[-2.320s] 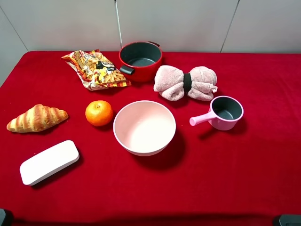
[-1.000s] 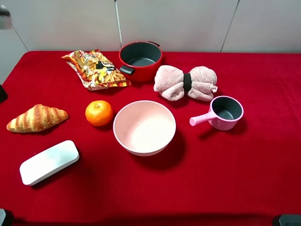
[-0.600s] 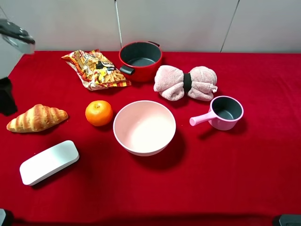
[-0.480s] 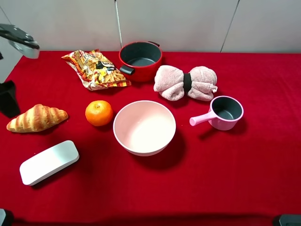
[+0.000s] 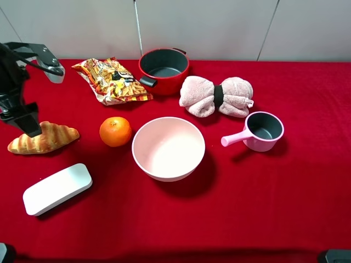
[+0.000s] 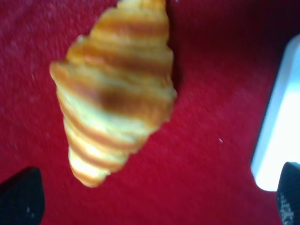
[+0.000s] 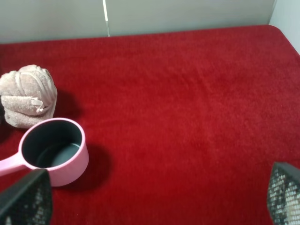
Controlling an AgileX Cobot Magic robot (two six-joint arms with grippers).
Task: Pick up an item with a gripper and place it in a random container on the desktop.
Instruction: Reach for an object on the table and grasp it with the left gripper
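The left gripper (image 5: 26, 121) has been brought in from the edge and is now poised over the croissant (image 5: 52, 137) — jaws spread wide, nothing held. The croissant is left unmoved on the red cloth (image 5: 247, 192), well apart from the pink bowl (image 5: 168, 152). The right gripper (image 7: 154, 197) is likewise spread.

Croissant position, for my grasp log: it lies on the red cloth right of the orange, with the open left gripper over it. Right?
No. The exterior high view shows the croissant left of the orange, not right. It does lie on the red cloth, the open left gripper over it.
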